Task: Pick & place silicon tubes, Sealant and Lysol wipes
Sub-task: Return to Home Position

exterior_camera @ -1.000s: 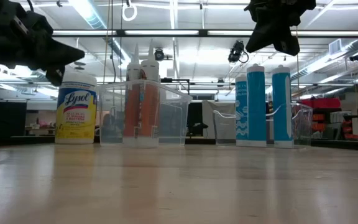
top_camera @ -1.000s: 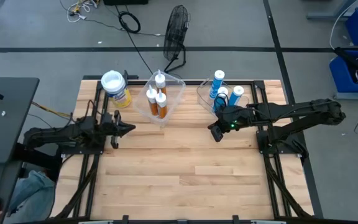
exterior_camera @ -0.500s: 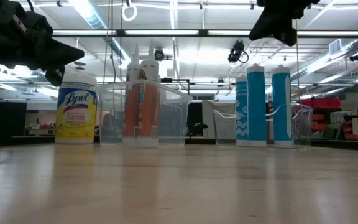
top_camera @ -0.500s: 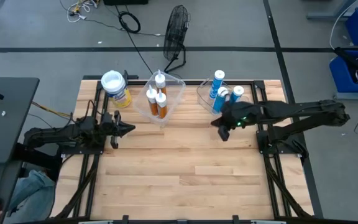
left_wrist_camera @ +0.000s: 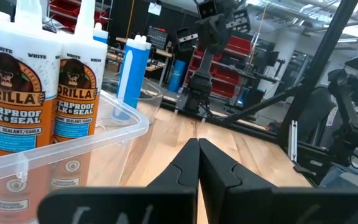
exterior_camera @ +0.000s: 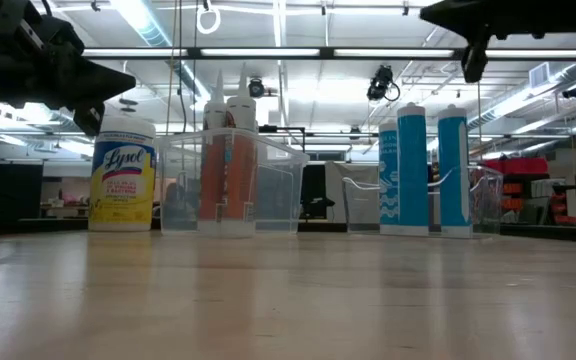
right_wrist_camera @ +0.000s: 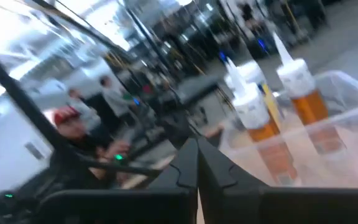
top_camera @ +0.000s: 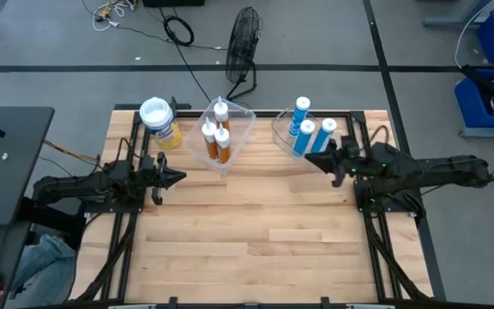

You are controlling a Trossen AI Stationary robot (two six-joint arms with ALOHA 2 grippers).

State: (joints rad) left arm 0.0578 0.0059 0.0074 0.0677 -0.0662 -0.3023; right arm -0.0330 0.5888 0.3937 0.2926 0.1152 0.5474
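The yellow Lysol wipes canister with its white lid stands upright on the table at the far left, also in the low view. Three orange sealant tubes stand in a clear bin. Three blue-white silicone tubes stand in a second clear bin. My left gripper is shut and empty, in front of the orange tubes' bin. My right gripper is shut and empty, held high just in front of the blue tubes' bin.
The wooden table top lies bare in front of the bins. A black fan stands on the floor beyond the far edge. A dark monitor is off the left side. People show in the room in the right wrist view.
My right gripper has risen and drawn back a little toward the table's right and far edges, near the blue tubes' bin. It has tipped from pointing down to lying level. Its arm has folded back toward the right edge.
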